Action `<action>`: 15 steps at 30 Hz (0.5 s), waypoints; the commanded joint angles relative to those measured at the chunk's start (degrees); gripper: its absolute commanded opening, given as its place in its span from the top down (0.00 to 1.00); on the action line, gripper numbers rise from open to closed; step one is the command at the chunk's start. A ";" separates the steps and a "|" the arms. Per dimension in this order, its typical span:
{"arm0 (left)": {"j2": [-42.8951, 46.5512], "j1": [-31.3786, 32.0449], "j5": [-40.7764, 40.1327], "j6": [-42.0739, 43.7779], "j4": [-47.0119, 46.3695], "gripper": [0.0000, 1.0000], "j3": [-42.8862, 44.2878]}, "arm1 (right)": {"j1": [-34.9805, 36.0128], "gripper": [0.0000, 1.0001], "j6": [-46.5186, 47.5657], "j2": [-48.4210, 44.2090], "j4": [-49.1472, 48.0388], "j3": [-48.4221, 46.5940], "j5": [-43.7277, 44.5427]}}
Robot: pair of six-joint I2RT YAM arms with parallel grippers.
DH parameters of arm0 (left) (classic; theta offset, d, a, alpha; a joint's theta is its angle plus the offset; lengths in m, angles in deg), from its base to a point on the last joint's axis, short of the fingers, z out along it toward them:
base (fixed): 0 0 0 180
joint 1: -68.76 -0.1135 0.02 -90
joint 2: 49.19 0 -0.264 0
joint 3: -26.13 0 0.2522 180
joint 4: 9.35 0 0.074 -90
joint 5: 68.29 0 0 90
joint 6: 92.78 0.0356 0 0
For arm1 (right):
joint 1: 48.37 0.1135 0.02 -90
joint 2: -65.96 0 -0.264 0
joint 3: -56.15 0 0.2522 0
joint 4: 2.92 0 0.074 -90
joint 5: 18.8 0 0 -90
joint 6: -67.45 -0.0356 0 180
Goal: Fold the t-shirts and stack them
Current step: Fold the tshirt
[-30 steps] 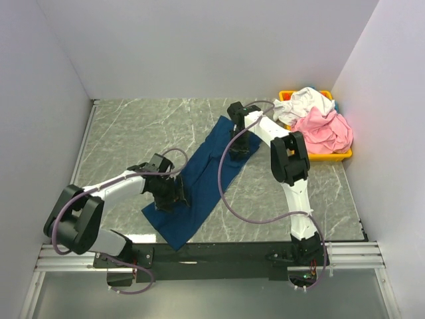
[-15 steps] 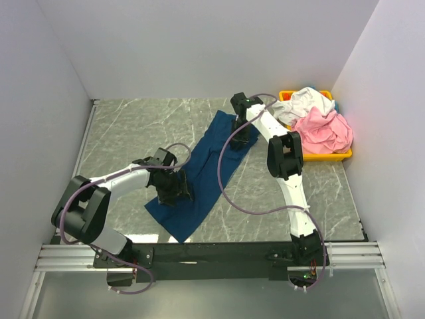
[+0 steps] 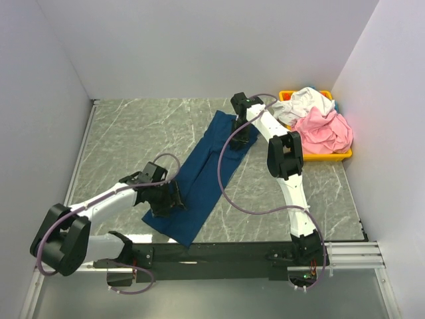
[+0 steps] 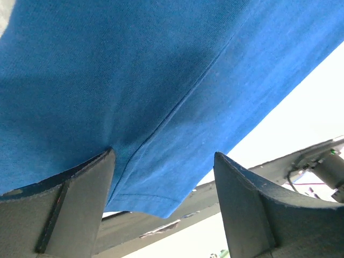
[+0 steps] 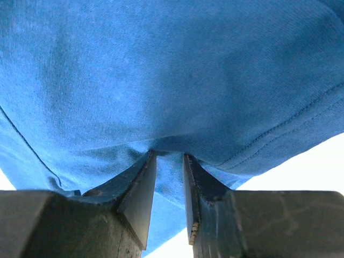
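The navy t-shirt (image 3: 209,166) lies as a long folded strip, running diagonally from the near left to the far middle of the table. My left gripper (image 3: 169,197) sits low at its near end. In the left wrist view its jaws (image 4: 164,156) stand wide open, with the shirt's hem corner (image 4: 145,199) hanging between them. My right gripper (image 3: 240,139) is at the far end. Its narrow jaws (image 5: 169,156) pinch a fold of the navy cloth (image 5: 172,70). A pink t-shirt (image 3: 322,129) and a white t-shirt (image 3: 305,101) are heaped at the far right.
The yellow bin (image 3: 329,157) holding the pink and white shirts stands against the right wall. Grey walls close in the left, back and right sides. The black rail (image 3: 219,252) runs along the near edge, just below the shirt's near corner.
My left arm has drawn back towards the near left, and the shirt's near end has shifted with it. The right gripper moved slightly farther back early on, then held still.
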 commanded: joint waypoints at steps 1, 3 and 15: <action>2.72 0.84 2.29 -3.10 -0.60 0.19 -2.69 | -0.45 0.66 -0.83 1.21 -3.56 -0.74 0.46; 3.43 1.71 2.91 -3.97 -1.48 0.19 -3.39 | -0.63 0.66 -1.01 1.39 -3.64 -1.45 0.19; -2.28 9.00 5.99 -8.37 -9.04 0.19 -2.52 | -0.98 0.65 -1.09 1.48 -5.14 -1.54 -0.16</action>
